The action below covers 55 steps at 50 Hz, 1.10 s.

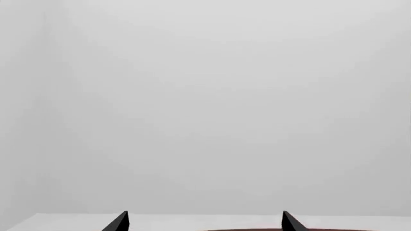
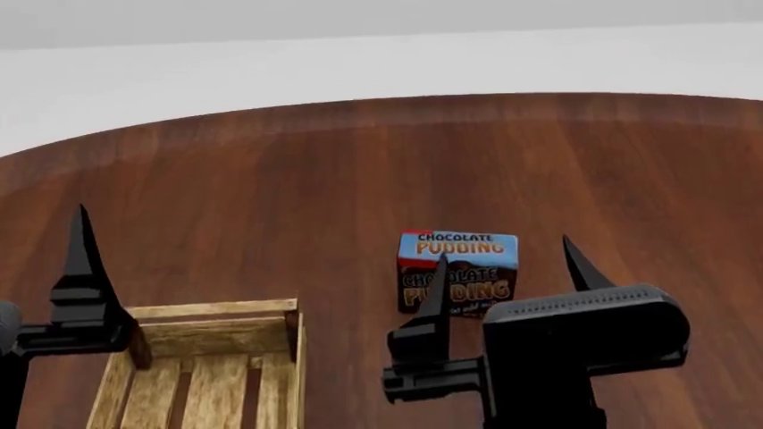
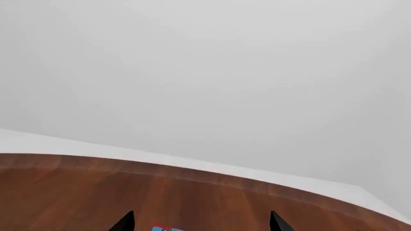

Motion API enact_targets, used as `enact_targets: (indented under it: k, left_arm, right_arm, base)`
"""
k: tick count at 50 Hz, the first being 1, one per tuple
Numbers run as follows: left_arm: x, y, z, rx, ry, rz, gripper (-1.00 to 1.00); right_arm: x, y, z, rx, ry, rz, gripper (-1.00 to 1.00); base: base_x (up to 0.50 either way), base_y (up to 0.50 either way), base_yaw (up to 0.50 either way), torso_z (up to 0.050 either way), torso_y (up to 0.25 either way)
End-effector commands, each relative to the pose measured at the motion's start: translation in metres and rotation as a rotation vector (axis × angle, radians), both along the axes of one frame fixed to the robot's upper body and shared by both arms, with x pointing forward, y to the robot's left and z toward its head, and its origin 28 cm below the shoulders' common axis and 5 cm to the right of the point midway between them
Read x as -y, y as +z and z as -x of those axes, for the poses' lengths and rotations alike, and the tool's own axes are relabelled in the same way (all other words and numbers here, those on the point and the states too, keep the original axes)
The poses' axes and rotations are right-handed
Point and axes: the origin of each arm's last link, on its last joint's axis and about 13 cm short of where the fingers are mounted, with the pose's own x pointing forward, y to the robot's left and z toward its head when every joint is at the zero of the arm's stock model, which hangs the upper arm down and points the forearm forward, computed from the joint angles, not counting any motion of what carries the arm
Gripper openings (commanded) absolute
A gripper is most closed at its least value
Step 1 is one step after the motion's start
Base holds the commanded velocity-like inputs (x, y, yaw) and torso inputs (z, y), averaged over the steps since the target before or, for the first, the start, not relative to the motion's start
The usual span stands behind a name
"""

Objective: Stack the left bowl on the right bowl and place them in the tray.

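Note:
No bowl shows in any view. The tray (image 2: 217,311), a light-wood slatted crate, lies at the near left of the head view, cut off by the lower edge. My left gripper (image 1: 205,221) is open, its two dark tips wide apart and nothing between them. In the head view only one of its fingers (image 2: 81,259) shows, standing upright just left of the tray's far corner. My right gripper (image 2: 507,255) is open too, raised in front of the pudding box, and its tips (image 3: 201,221) hold nothing.
A blue-and-brown chocolate pudding box (image 2: 459,268) stands right of the tray on the round dark wooden table (image 2: 298,179); its top edge (image 3: 165,228) peeks into the right wrist view. Beyond the table's far rim are a white floor and a grey wall.

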Motion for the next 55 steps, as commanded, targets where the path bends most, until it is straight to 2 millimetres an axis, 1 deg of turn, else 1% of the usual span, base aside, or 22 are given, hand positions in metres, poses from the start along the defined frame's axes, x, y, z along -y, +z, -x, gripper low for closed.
enact_targets:
  k: [1,6,55]
  left_arm:
    - [-0.0006,-0.0011,0.0004,-0.001,0.001,-0.005,1.0]
    - [-0.0007,-0.0017,-0.0002,-0.01,0.005,-0.011,1.0]
    - [-0.003,0.0001,-0.0002,0.005,0.019,-0.014,1.0]
  right_arm:
    - [-0.0005,-0.0002,0.0003,-0.001,0.011,-0.012,1.0]
    - [-0.0005,-0.0003,0.0,-0.002,0.013,-0.014,1.0]
    - [-0.002,-0.0005,0.0002,-0.003,0.033,-0.028,1.0]
  base:
    - [0.0,0.0,0.0,0.0,0.0]
    - [0.0,0.0,0.0,0.0,0.0]
    - [0.0,0.0,0.0,0.0,-0.25]
